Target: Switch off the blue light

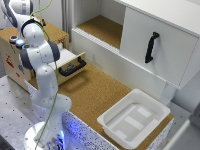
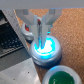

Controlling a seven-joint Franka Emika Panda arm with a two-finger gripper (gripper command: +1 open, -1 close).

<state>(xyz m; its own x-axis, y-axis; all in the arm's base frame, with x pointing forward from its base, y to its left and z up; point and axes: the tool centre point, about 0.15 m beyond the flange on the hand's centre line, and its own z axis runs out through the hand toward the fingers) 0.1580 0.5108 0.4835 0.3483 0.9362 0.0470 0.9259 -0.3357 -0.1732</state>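
The surface (image 1: 95, 95) is covered with a brown cork-like material, and in the wrist view the same cork fills the background behind the buttons. On it sits the blue light (image 2: 45, 50), a small round push-button with a pale blue cap that glows brightly inside a light grey rim. The fingers (image 2: 42, 29) stand directly over this cap; they are drawn close together, with only a thin gap between the two tips, and they hold nothing. Whether the tips already touch the cap I cannot tell, because the glow hides the contact place. Just beside the blue light, a green button (image 2: 64, 77) shows at the edge of the wrist view, and part of another round button (image 2: 29, 36) shows behind the fingers; its colour is red. In the exterior view the blue light itself is visible beside the white robot arm (image 1: 42, 60), which bends down over a low wooden box (image 1: 15, 55) on the exterior view's left. Next to the arm a drawer (image 1: 70, 64) with a black handle is pulled out. A white cabinet (image 1: 160, 42) with a black handle on its door stands at the back, and a white plastic bin (image 1: 134, 119) lies on the cork near the front edge, well apart from the arm.
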